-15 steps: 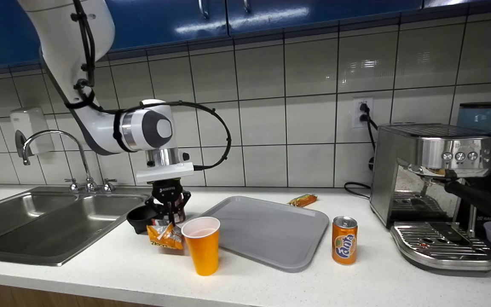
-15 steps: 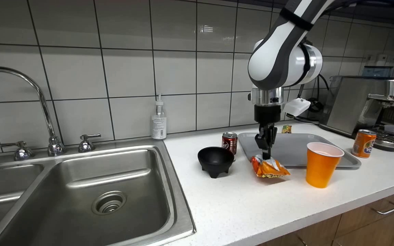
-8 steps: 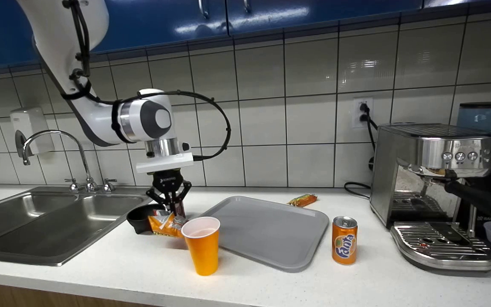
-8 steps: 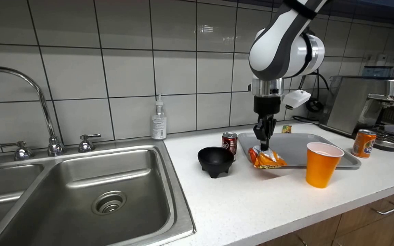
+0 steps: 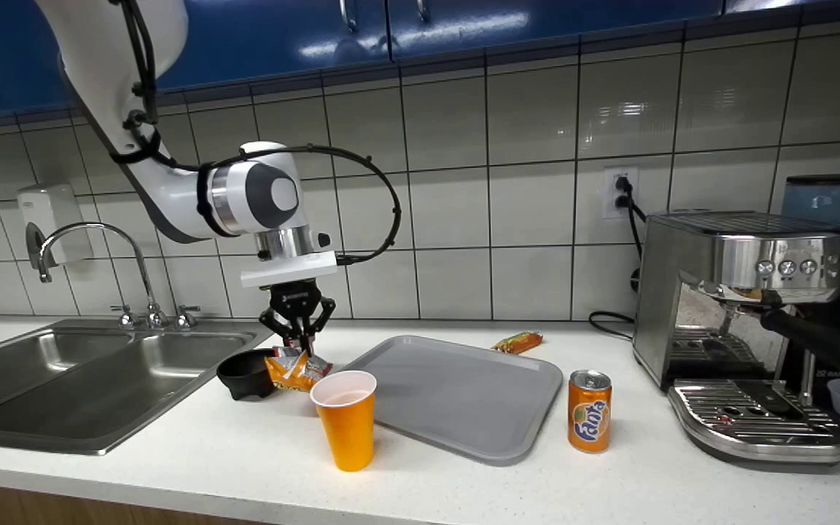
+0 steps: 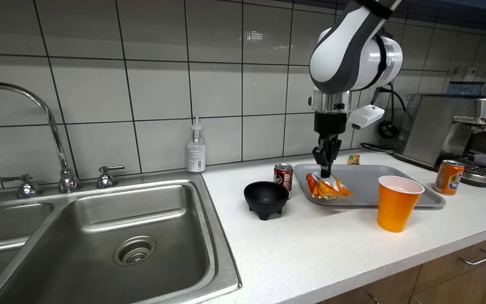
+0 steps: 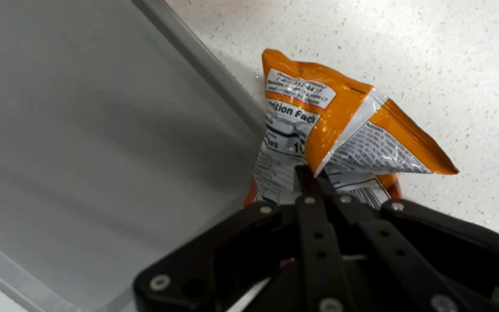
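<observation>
Orange blazes on the bag [image 7: 325,130] in the wrist view, white panels, black print, barcode stripes! Black hand [image 7: 314,177], grey tray [image 7: 80,143] at left, dark-flecked white desk [image 7: 431,69]; in an exterior view, orange cup [image 5: 347,426], pale inside, blue cupboards [image 5: 274,40].

In an exterior view the camera, well back, faces the tiled wall [image 5: 449,211] behind the tool [image 5: 304,347] from nearer the coffee machine [image 5: 733,255]. In an exterior view it faces that wall from the tool's side toward the sink [image 6: 87,253]. Both share the orange packet [image 6: 330,190] at the tool's tip and the tray [image 6: 361,181] beside it. The wrist view looks down along the tool, close.
</observation>
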Robot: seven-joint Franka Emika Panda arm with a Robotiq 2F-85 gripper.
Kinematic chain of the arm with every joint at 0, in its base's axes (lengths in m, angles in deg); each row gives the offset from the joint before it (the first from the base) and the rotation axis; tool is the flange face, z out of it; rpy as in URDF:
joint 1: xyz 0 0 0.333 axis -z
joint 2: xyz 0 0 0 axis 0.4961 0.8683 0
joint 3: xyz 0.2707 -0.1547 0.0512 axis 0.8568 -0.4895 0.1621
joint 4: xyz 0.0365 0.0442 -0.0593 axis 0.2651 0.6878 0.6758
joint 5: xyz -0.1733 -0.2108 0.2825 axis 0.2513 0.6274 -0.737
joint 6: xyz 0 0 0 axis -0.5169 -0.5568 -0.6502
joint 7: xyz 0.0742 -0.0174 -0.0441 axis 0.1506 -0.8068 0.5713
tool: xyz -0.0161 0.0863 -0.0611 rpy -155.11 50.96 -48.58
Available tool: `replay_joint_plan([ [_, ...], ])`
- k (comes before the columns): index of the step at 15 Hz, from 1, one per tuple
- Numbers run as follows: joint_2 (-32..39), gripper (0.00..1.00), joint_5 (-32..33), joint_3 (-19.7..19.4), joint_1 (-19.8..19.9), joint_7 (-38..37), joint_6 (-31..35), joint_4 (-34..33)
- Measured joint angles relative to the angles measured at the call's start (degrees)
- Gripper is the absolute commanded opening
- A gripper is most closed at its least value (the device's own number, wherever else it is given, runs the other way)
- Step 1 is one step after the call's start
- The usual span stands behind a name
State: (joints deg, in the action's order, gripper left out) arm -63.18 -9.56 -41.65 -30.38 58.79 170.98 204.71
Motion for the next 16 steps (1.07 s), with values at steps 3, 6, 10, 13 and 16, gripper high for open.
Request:
replay_joint_plan([
  [3, 0.5, 0.0, 0.09, -0.79, 0.31, 0.0, 0.05, -1.35],
  [6, 2.06, 0.0, 0.2, -1.5, 0.84, 0.0, 0.05, -3.67],
  [10, 5.71, 0.0, 0.39, -2.36, 1.53, 0.0, 0.05, -7.98],
  [13, 8.05, 0.0, 2.01, -1.7, -0.82, -5.23, -0.02, -10.23],
  [16, 10.94, 0.0, 2.05, -2.07, -0.63, -5.22, -0.09, -13.56],
])
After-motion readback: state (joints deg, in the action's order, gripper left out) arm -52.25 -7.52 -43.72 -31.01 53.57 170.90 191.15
